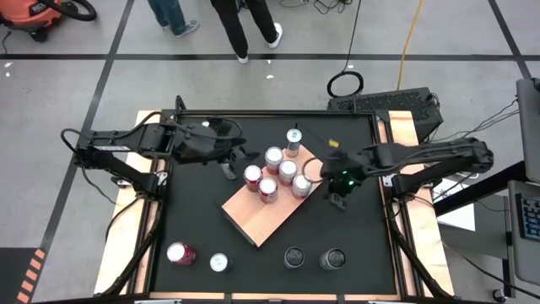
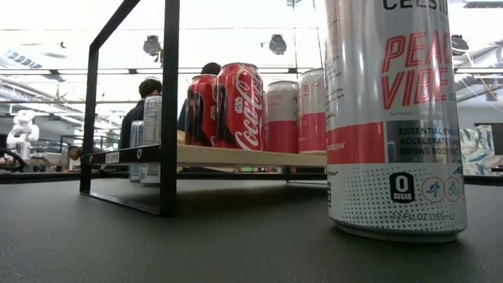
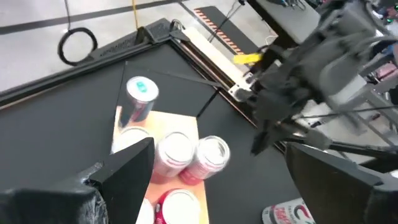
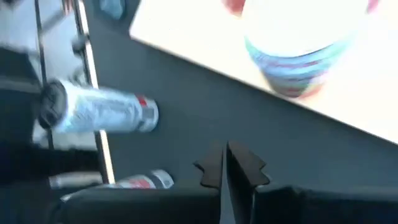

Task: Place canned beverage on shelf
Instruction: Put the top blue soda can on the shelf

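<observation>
Wooden shelf (image 1: 263, 215) with six upright cans (image 1: 274, 158).

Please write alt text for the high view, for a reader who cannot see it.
Six upright cans cluster at one end of a light-brown rectangular wooden shelf lying diagonally on the black tabletop. The left pincer and the right pincer flank it, neither holding a can. Four more cans stand along the table's near edge.
</observation>
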Available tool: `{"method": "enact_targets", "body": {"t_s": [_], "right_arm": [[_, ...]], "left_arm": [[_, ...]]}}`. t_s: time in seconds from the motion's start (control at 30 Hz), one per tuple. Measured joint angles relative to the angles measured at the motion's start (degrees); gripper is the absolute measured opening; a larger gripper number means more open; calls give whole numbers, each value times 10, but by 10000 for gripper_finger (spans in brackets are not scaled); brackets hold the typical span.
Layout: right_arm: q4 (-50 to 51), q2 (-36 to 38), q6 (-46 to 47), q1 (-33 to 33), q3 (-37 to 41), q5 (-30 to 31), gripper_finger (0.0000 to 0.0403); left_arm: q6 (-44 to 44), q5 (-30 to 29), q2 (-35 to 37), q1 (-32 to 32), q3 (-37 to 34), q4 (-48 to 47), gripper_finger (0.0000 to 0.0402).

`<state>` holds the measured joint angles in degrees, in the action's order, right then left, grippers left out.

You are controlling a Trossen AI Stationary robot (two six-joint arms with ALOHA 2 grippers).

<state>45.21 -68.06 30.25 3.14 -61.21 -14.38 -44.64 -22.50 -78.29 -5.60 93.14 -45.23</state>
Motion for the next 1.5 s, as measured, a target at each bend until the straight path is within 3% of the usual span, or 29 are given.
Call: {"method": "enact_targets", "body": {"t_s": [0.4,0.63,0.87,1.3,1.5], "right_arm": [[-14,125,96,20,0,70,0],[-61,145,84,11,0,71,0],[-58,148,64,-6,0,63,0],[-49,149,-40,-68,0,49,0],[-48,149,-93,-125,0,-10,0]], "left_arm": [[-5,38,0,153,0,-145,364],[-13,90,-6,268,0,-254,364],[-34,106,-52,370,0,-380,364],[17,163,-150,431,0,-388,364],[31,171,-161,461,0,-387,364]]}}
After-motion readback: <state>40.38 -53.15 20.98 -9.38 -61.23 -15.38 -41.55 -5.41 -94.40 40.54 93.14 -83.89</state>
